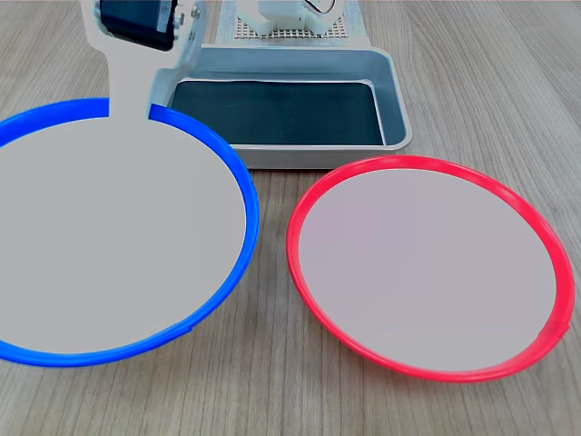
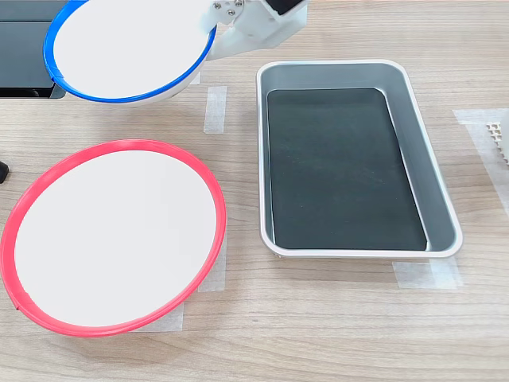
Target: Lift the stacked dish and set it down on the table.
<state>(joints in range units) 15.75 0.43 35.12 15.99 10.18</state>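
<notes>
Blue-rimmed plate (image 1: 113, 241) is off the stack and clear of the red-rimmed plate (image 1: 425, 268); a strip of bare counter (image 1: 272, 391) shows between the two rims in the first exterior view; in the second exterior view the blue-rimmed plate (image 2: 127, 48) sits toward the top left, apart from the red-rimmed plate (image 2: 115, 239) below it. Whether it hangs above the counter or already touches it I cannot tell.

The gripper (image 1: 132, 109) meets the plate at its far rim in the first exterior view, a pale jaw lying over the blue edge; in the second exterior view the gripper (image 2: 215, 32) is at the plate's right rim; jaws judged closed on the rim, though the lower one is hidden.

The metal tray (image 1: 395, 100), dark-bottomed and empty, stands beyond both plates in the first exterior view; pale tape strips (image 2: 215, 107) lie on the counter beside it.

Progress, as a judgement: lift done, carry to the side largely done; left are settling the plate flat on the counter, releasing the rim, and pulling the arm away.
</notes>
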